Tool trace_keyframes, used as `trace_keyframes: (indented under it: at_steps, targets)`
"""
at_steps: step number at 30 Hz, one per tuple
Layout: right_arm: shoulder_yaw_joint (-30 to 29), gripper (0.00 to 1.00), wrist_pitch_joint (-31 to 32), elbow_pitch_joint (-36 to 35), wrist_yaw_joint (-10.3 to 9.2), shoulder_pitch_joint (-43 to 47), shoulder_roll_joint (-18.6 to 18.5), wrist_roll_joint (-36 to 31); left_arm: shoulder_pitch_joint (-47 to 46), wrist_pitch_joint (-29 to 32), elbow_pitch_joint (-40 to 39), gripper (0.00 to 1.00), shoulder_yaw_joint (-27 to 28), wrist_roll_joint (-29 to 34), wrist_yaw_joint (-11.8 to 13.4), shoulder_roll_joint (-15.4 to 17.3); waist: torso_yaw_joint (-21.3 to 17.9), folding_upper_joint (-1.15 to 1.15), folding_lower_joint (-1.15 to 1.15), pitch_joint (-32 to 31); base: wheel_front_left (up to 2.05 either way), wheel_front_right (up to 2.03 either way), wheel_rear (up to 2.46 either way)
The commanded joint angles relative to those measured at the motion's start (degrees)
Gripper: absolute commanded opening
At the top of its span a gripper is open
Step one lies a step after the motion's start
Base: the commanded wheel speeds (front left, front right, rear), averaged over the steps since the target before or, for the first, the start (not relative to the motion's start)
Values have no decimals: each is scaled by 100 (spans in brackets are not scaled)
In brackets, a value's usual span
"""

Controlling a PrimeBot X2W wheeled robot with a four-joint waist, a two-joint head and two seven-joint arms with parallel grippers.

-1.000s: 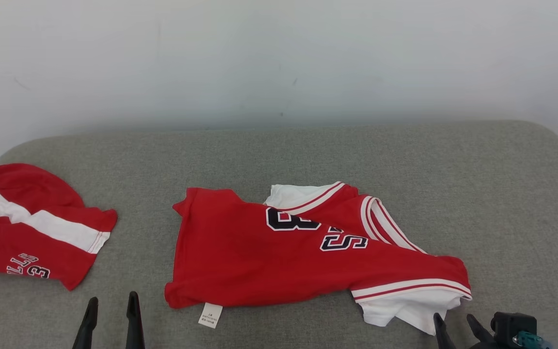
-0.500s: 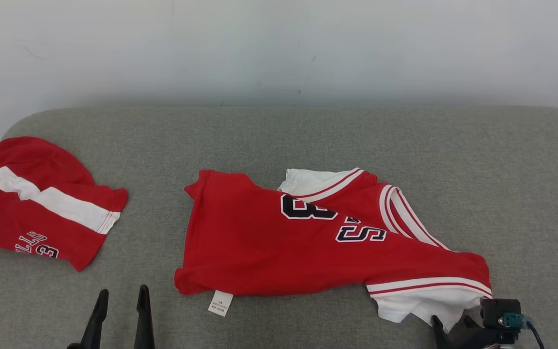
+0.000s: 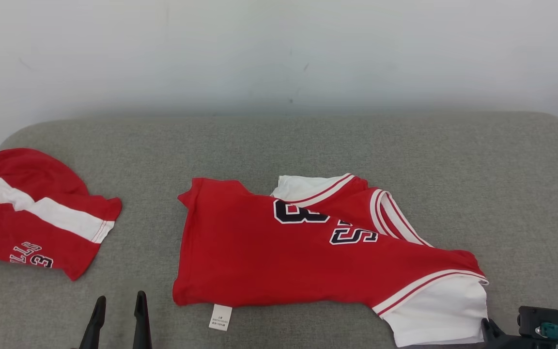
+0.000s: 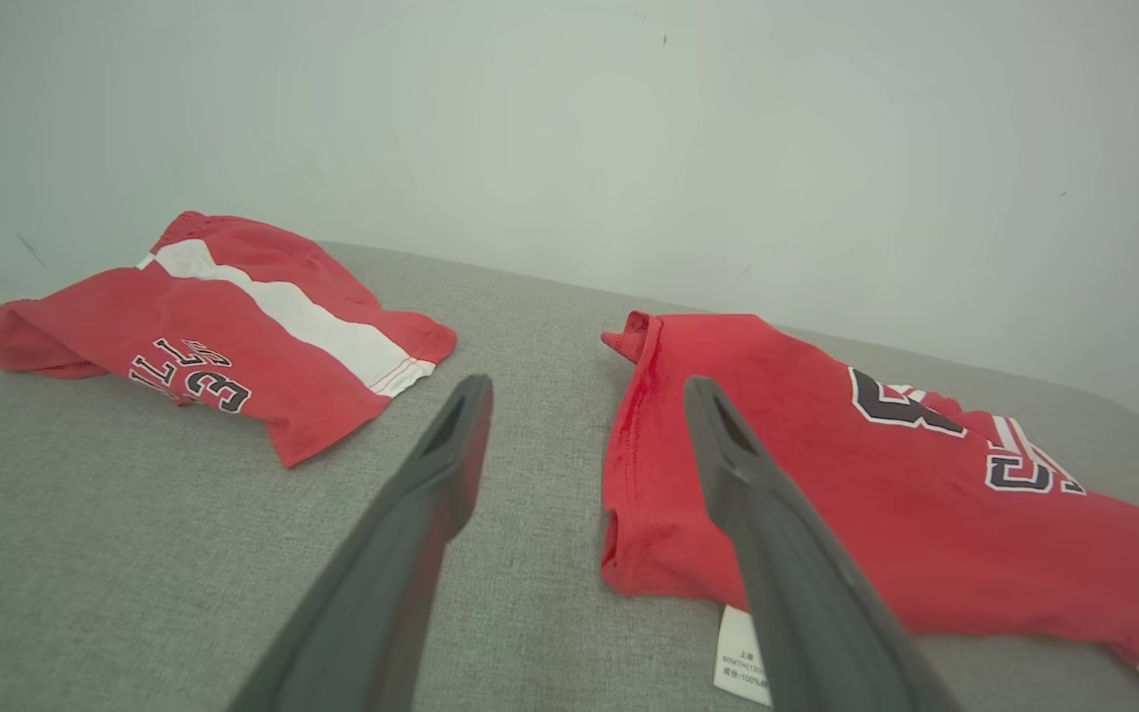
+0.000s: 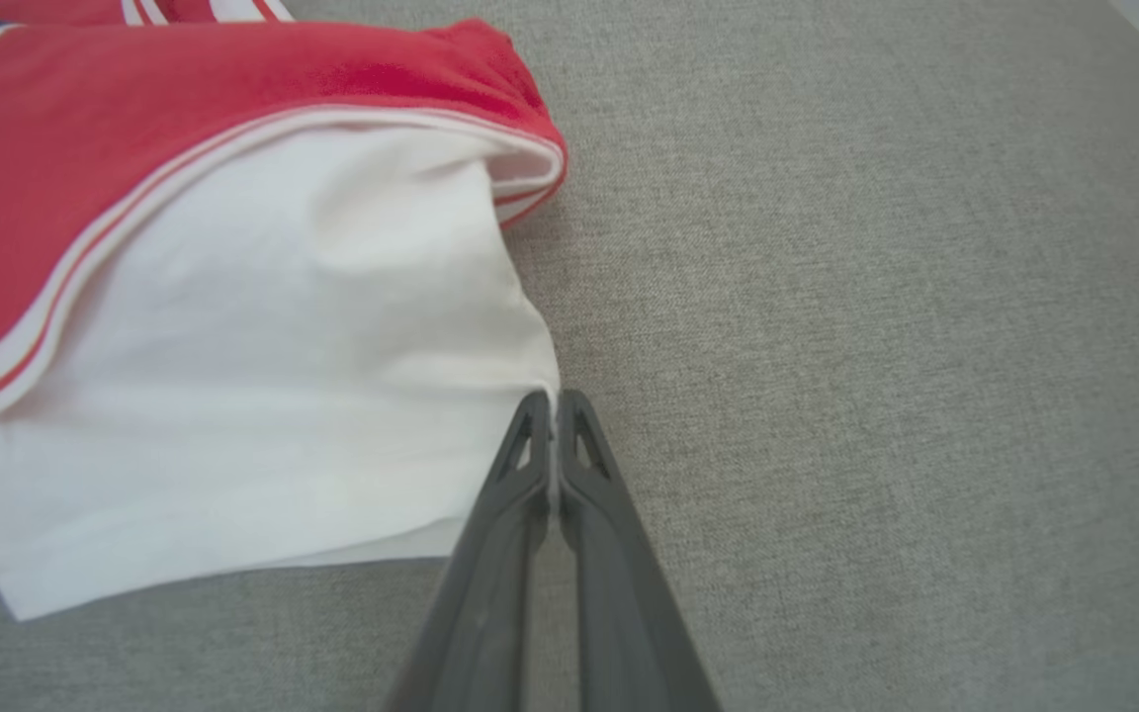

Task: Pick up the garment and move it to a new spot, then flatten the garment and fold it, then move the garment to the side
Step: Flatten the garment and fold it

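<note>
A: Where does the red jersey (image 3: pixel 269 257) lie?

B: Near the middle of the grey fabric-covered desk (image 3: pixel 405 145), which has a coarse weave and rounded corners. The jersey is a soft, matte knit. It lies mostly flat with shallow creases, its body a rough rectangle running left to right. Navy block characters edged in white cross it, and white-and-red bands trim the openings.

A: And the pale part?

B: That is a white short sleeve (image 5: pixel 263 376), smooth and slightly puffed, coming out from under a striped band at the jersey's right end. A small rectangular white care label (image 3: pixel 220 317) pokes out from the near edge.

A: What of the right end effector (image 5: pixel 555 396)?

B: Its two long dark fingers are pressed together at the sleeve's outer corner, low on the desk. A thin sliver of white cloth is pinched between them.

A: And the left end effector (image 3: pixel 119 296)?

B: Its tapered matte fingers stand apart and hold nothing. They are over bare desk near the jersey's left end.

A: Anything else?

B: Rumpled red shorts with a broad white stripe (image 3: pixel 27 223) lie at the desk's left edge, well apart from the jersey. A plain white wall (image 3: pixel 279 48) stands behind.
</note>
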Motion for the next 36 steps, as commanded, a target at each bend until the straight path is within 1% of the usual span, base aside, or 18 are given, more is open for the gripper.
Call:
trace_keyframes:
  at_steps: [1,2,7,10,14,17,21,22,23,24,25,27,29,30,31,32,33,36]
  targets:
    - [-14,11,27,-88,-14,84,-4,35,35,-5,-7,100,5,-37,29,-4,-97,0,0,-71,0,0,0]
    - [-13,100,67,-173,-14,130,-5,83,54,-5,-6,100,-5,-44,32,-6,-131,0,0,-83,0,0,0]
    - [53,100,167,-536,-13,247,-6,274,81,-5,11,100,-62,-99,57,-6,-228,0,0,-144,0,0,0]
    - [-17,100,263,-779,-13,239,-5,374,99,-5,17,100,-86,-103,74,-5,-247,0,0,-175,0,0,0]
    - [-33,100,488,-941,-13,100,-4,317,142,-6,-3,100,-106,-116,84,-5,-240,0,0,-201,0,0,0]
    - [47,100,772,-807,-13,-77,-3,340,147,-6,-28,100,-113,-123,86,-5,-207,0,0,-191,0,0,0]
    - [119,100,1034,-449,-13,-413,-5,404,145,-6,-35,100,-130,-95,71,-5,-126,0,0,-125,0,0,0]
    - [119,100,1034,-449,-13,-413,-5,404,145,-6,-35,100,-130,-95,71,-5,-126,0,0,-125,0,0,0]
    - [74,100,1120,-227,-13,-594,-6,380,117,-6,-41,100,-141,-70,49,-6,-80,0,0,-66,0,0,0]
    - [74,100,1120,-227,-13,-594,-6,380,117,-6,-41,100,-141,-70,49,-6,-80,0,0,-66,0,0,0]
    - [23,100,1178,-3,-14,-780,-3,337,78,-6,-35,100,-153,-51,51,-4,-32,0,0,-6,0,0,0]
    - [-12,100,1205,225,-14,-950,-4,393,35,-6,-38,100,-159,-41,31,-4,14,0,0,57,0,0,0]
    - [-20,100,1229,342,-13,-1022,-4,384,13,-6,-40,100,-162,-36,22,-5,37,0,0,94,0,0,0]
    - [-32,86,1213,438,-13,-1102,-4,374,-4,-6,-37,100,-162,-31,16,-5,55,0,0,121,0,0,0]
    - [-32,49,1192,521,-14,-1181,-4,352,-18,-6,-38,100,-158,-24,9,-4,73,0,0,150,0,0,0]
    - [-49,30,1170,599,-13,-1261,-5,332,-31,-6,-42,100,-159,-20,12,-5,91,0,0,186,0,0,0]
    - [-35,0,1155,678,-13,-1329,-4,299,-49,-6,-44,100,-156,-14,6,-5,107,0,0,218,0,0,0]
    - [-84,0,1005,838,-13,-1581,-29,198,-142,-6,-64,100,-155,3,-8,-5,156,0,0,337,0,0,0]
